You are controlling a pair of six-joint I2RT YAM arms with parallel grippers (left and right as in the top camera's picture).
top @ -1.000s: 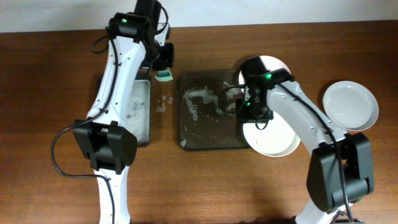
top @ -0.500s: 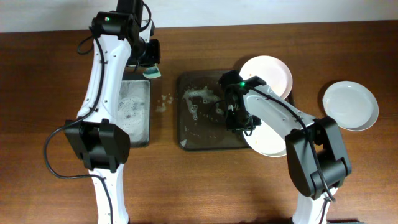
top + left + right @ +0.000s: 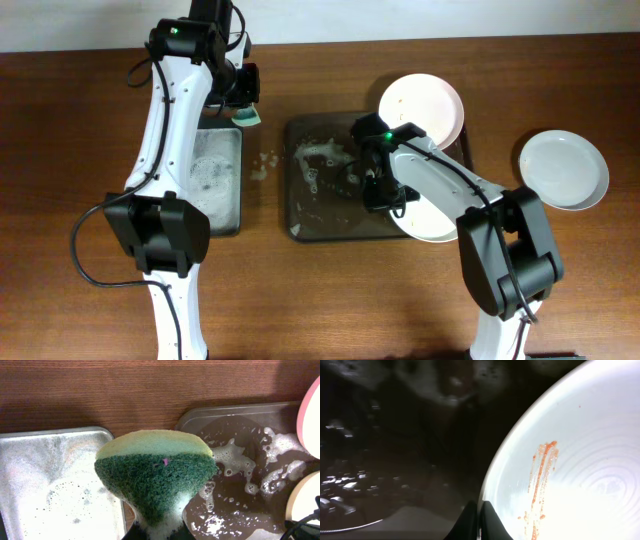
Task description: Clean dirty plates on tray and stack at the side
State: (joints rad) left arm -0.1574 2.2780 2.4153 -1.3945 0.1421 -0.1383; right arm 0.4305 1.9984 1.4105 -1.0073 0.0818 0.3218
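In the right wrist view, the right gripper (image 3: pixel 479 517) has its two fingers pinched together at the bottom centre of the frame, over the rim of a round glossy white smeared plate (image 3: pixel 580 450) that fills the right half and carries a thin orange-brown streak. A second ago these jaws stood partly apart and the wrist sat further right over the plate. Now they are closed on its left edge, so the grasp looks made and the smeared plate seems ready to be held for scrubbing. From overhead that plate lies at the lower right corner of the large dark brown tray (image 3: pixel 325 215), a translucent rectangle wet with suds in the middle of the frame, and overhangs its edge. A second plate (image 3: pixel 420 105), also round and white, rests at the tray's upper right corner, and a clean plate (image 3: pixel 563 168) lies apart on the brown wooden table (image 3: pixel 80 150) at the far right, the start of the stack. Further away, at upper left, the left gripper (image 3: pixel 246 105) is clamped on a yellow sponge (image 3: pixel 155 475) with a green scouring face. It has drawn back to the left over the last second, and it hangs above the gap between the brown tray and a grey metal tray (image 3: pixel 60 434) full of white foam, so washing is paused.
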